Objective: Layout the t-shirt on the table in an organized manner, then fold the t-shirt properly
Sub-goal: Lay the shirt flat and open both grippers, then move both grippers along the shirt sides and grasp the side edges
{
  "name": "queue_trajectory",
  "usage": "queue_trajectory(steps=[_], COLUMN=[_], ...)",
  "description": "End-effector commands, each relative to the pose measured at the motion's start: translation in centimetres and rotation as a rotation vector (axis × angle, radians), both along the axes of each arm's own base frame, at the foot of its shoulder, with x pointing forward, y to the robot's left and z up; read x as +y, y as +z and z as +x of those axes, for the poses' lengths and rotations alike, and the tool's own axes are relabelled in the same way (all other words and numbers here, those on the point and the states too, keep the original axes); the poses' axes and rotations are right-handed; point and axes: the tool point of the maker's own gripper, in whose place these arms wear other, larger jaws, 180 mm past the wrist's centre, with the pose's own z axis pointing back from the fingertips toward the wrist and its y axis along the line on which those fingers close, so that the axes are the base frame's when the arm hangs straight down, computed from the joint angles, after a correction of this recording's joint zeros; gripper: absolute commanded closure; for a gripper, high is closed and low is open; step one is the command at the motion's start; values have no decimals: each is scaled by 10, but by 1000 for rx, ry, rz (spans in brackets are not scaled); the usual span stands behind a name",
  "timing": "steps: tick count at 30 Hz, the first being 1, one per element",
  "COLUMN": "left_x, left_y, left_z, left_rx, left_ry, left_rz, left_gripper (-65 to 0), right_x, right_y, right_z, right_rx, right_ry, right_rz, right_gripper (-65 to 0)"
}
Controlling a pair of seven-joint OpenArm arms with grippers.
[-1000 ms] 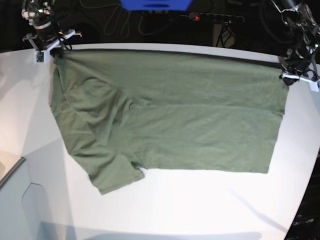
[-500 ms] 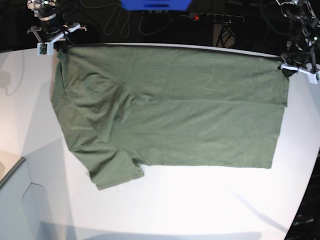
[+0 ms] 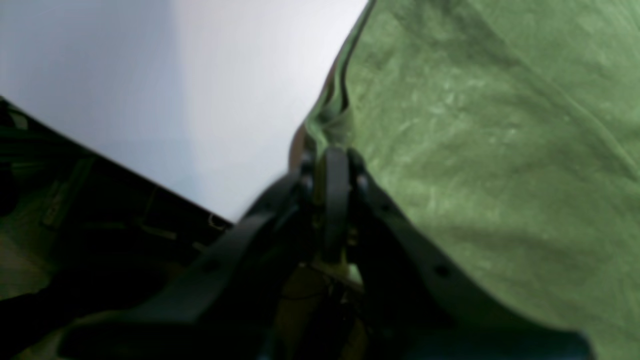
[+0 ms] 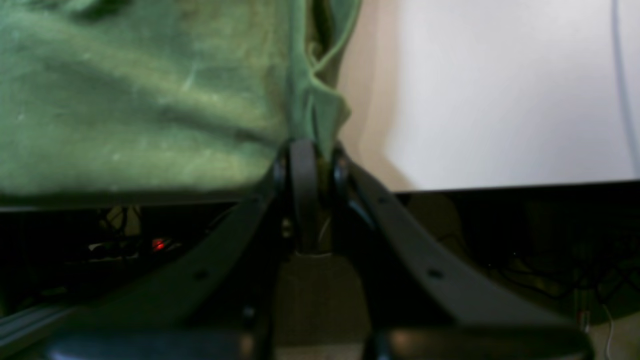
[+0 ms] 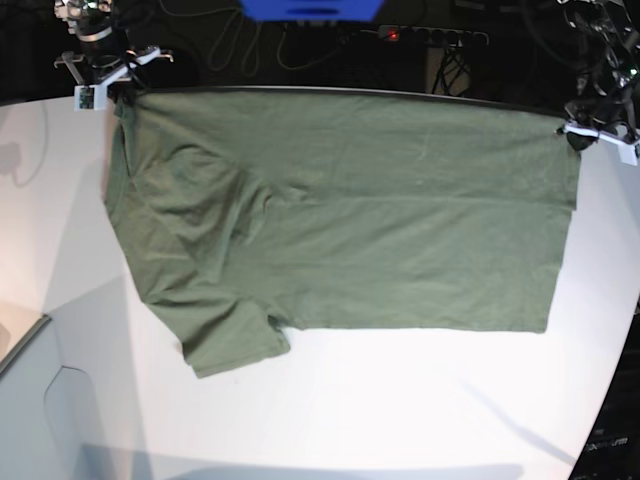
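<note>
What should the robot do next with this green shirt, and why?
Probably lower both corners and let go. The t-shirt lies spread nearly flat on the table, its far edge stretched along the table's far rim. The left pincer and the right pincer are each shut on a far corner. One sleeve sticks out toward the camera, so smoothing and folding could follow.

This looks like a robotics lab. A broad white desk (image 5: 400, 400) with a curved far edge stands before a dark backdrop hung with loose cables (image 5: 230, 40). A power strip (image 5: 430, 36) with a red lamp lies behind the far edge, beside a blue box (image 5: 310, 9). Camera-fitted arms stand at both far corners.
</note>
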Motion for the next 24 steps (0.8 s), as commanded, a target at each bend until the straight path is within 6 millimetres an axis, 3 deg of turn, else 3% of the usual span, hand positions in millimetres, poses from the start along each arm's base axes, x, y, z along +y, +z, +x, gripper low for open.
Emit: queue_trajectory(steps=[1, 4, 6, 10, 14, 19, 24], left_x=[10, 11, 13, 13, 12, 12, 13], left_y=[13, 14, 14, 14, 15, 15, 37], left_z=[7, 7, 7, 6, 7, 8, 21], left_rx=[-32, -32, -30, -30, -32, -38, -88], left_ry=[-8, -9, -5, -9, -8, -7, -29], left_rz=[37, 39, 42, 42, 41, 38, 82], left_gripper=[0, -2, -27, -167, -279, -283, -284], right_x=[-4, 3, 8, 13, -4, -18, -19], right_y=[6, 5, 5, 7, 22, 48, 58], right_z=[1, 1, 1, 2, 8, 20, 33], right_rx=[-19, -15, -15, -25, -66, -140, -178], right_ry=[2, 34, 56, 79, 36, -6, 1], right_rz=[-12, 14, 31, 48, 8, -40, -51], right_gripper=[0, -1, -49, -194, -294, -306, -307])
